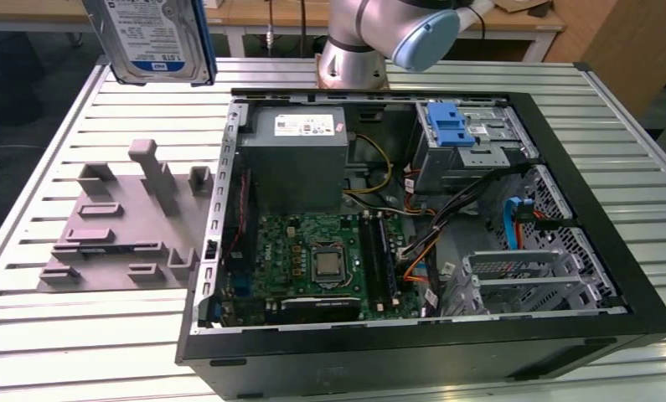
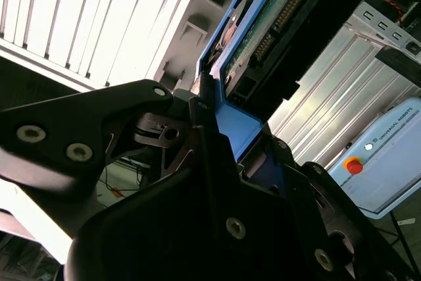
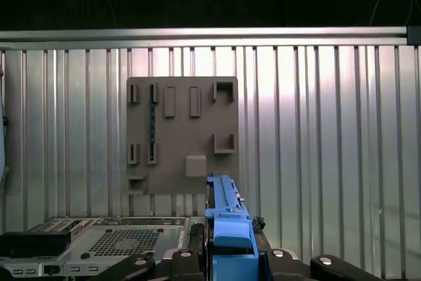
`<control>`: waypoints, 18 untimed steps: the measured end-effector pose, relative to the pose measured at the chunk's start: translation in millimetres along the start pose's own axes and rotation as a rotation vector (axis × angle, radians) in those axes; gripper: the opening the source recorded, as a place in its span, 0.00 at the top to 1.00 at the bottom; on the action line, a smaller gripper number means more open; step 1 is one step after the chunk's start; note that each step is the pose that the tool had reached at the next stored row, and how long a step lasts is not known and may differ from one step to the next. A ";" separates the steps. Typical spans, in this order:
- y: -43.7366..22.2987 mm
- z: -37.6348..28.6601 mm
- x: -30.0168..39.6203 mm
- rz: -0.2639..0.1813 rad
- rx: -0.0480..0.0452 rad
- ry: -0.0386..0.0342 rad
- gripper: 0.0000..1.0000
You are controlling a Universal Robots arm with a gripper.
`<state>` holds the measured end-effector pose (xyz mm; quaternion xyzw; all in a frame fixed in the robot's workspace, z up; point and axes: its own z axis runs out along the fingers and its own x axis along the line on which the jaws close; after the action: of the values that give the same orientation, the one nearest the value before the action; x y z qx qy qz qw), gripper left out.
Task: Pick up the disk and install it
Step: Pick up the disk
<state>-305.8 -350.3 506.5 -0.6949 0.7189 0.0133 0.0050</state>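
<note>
Disk held in air above table, clamped by blue caddy in claw closed on it; grey fixture plate beside open computer case.

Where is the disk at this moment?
The disk is aloft at the exterior view's upper left, above the grey fixture plate and outside the computer case, clamped in the gripper.

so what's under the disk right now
The disk, held in the gripper, hangs above the grey holder plate on the slatted table. Its blue frame covers part of one edge of the plate, so that bit can't be seen.
</note>
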 end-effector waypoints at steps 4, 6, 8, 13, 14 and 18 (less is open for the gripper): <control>-0.6 0.0 0.0 0.000 -0.0001 0.0000 0.64; -1.1 0.0 0.0 0.000 -0.0001 0.0000 0.64; -2.0 -0.1 -0.1 0.000 -0.0002 0.0001 0.64; -4.3 0.0 -0.1 0.000 0.0000 0.0000 0.64; -4.8 -0.1 -0.2 0.000 -0.0001 0.0000 0.64; -7.1 -0.1 -0.2 0.000 -0.0001 0.0000 0.64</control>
<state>-298.7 -350.3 506.5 -0.6950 0.7189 0.0133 0.0049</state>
